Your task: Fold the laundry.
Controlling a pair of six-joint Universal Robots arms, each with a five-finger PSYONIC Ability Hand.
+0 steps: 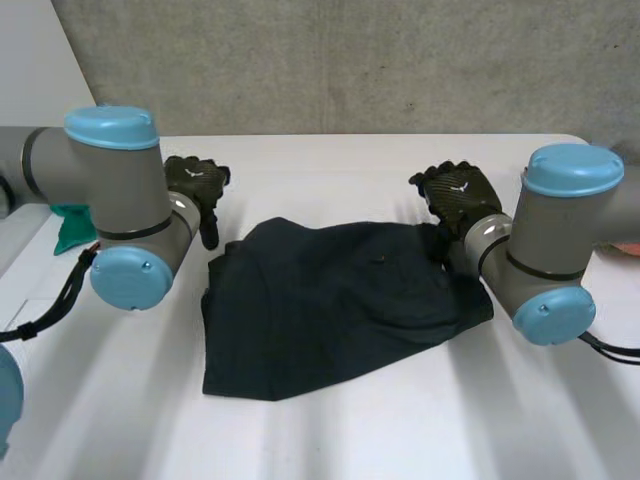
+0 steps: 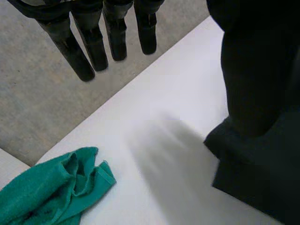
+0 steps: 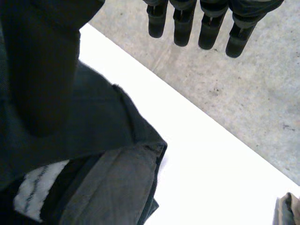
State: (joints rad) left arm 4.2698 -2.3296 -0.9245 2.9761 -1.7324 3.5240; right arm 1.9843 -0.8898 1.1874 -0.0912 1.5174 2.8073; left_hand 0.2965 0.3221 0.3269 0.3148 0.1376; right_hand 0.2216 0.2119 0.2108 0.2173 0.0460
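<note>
Navy-black and loosely bunched, the garment (image 1: 330,300) lies in the middle of the white table (image 1: 350,440), its wider part towards the near edge and a rumpled ridge along its far side. The left hand (image 1: 195,185) hangs near the table's far edge, just off the garment's far left corner. In the left wrist view its fingers (image 2: 91,42) are straight and slightly apart, holding nothing, with bare table beneath them and the garment (image 2: 262,183) beside the thumb. A crumpled green cloth (image 1: 68,228) lies at the table's left edge, well apart from the garment; the left wrist view shows the green cloth (image 2: 51,187) past the fingertips. The right hand (image 1: 458,195) sits at the garment's far right corner, close to the far edge. In the right wrist view its fingers (image 3: 208,28) are straight and spread, gripping nothing, while the garment (image 3: 93,126) lies under the palm with a grey inner band turned up and a white label (image 3: 33,194) showing.
</note>
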